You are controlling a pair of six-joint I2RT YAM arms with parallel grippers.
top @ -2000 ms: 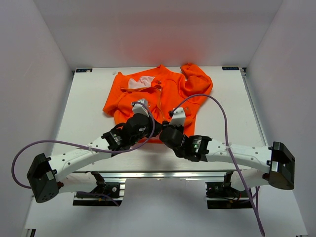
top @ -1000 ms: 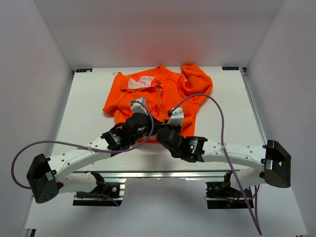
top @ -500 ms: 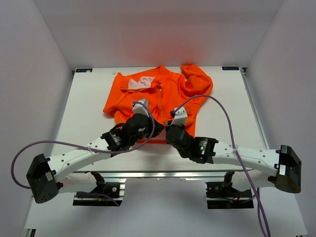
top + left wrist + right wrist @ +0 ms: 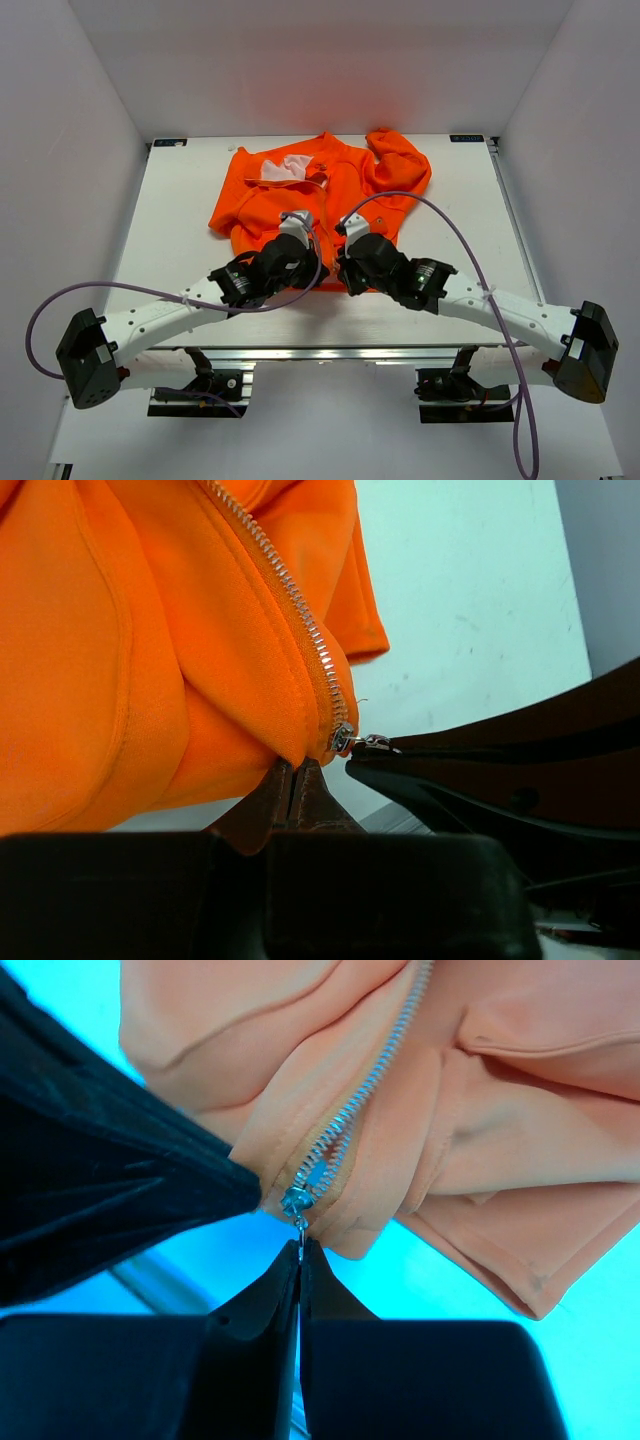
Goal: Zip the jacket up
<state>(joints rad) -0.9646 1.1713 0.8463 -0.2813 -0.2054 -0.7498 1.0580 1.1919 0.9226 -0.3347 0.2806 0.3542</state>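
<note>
a: where is the jacket?

b: the orange jacket point(image 4: 330, 185) lies spread on the white worktop point(image 4: 170, 250), in the middle of its far half. its collar points to the far edge and shows pale lining. its hem point(image 4: 250, 755) faces the near edge, where both arms meet.

a: what is the left gripper doing?

b: the left gripper point(image 4: 293, 777) has its jaws pressed together on the hem, pinching the orange cloth just beside the bottom end of the zipper point(image 4: 290, 605).

a: and the right gripper?

b: the right gripper point(image 4: 300, 1252) comes in from the right, fingertips closed tight on the small metal pull tab point(image 4: 299, 1226). the tab hangs from the slider point(image 4: 296, 1199), which sits at the very bottom of the silver teeth.

a: how close are the two grippers?

b: just beside each other at the hem. in the right wrist view, the left gripper's dark finger touches the cloth right next to the slider. above the slider, the teeth run up between folds of orange cloth.
</note>
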